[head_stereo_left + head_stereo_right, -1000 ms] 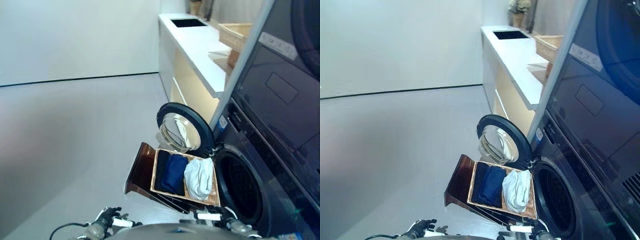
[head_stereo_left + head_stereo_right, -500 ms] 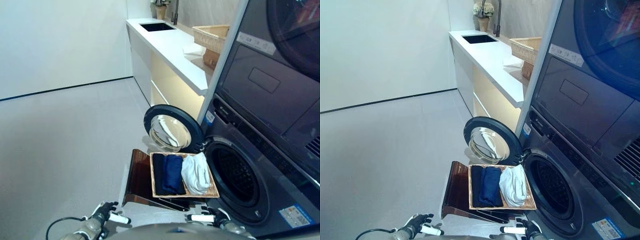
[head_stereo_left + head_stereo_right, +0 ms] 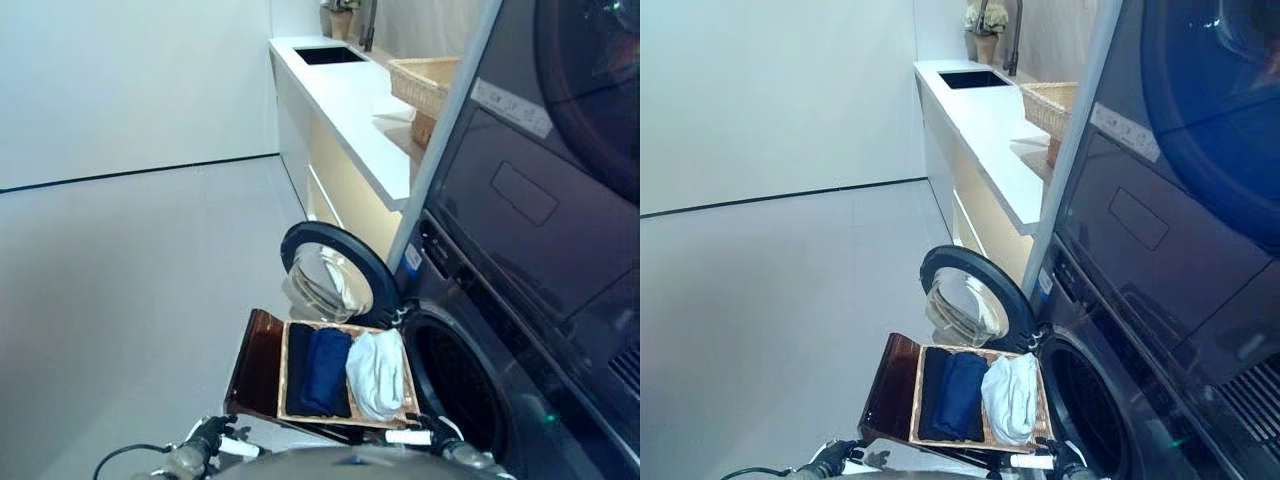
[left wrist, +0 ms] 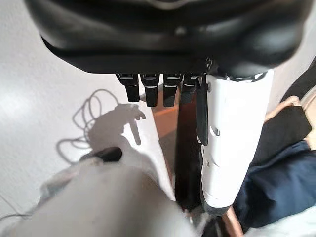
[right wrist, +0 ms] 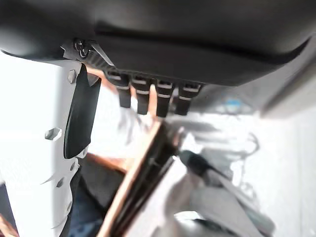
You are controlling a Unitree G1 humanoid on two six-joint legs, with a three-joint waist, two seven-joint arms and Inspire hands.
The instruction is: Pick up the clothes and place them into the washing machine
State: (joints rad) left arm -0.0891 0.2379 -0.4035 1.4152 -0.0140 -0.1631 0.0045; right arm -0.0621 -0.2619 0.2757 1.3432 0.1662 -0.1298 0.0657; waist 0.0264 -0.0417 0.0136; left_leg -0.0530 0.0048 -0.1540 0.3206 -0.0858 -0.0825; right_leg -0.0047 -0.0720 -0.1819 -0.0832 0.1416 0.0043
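A shallow wicker basket (image 3: 282, 372) rests on a low dark brown box (image 3: 256, 360) beside the washing machine (image 3: 470, 400). It holds folded black cloth (image 3: 298, 366), navy blue cloth (image 3: 327, 370) and white cloth (image 3: 377, 372). The machine's round door (image 3: 328, 278) stands open behind the basket, and the drum opening (image 3: 452, 392) is dark. My left hand (image 3: 212, 436) and right hand (image 3: 440, 437) hang low in front of the basket, both open and empty. The left wrist view shows straight fingers (image 4: 148, 91) and the navy cloth (image 4: 276, 182) past the thumb.
A second machine (image 3: 560, 150) is stacked above the washer. A long white counter (image 3: 350, 110) with a sink (image 3: 330, 55) and another wicker basket (image 3: 425, 80) runs behind. Grey floor (image 3: 130, 300) spreads to the left.
The whole picture has shifted, so the camera has moved. The basket, clothes and door keep their places. Both hands stay low and empty.
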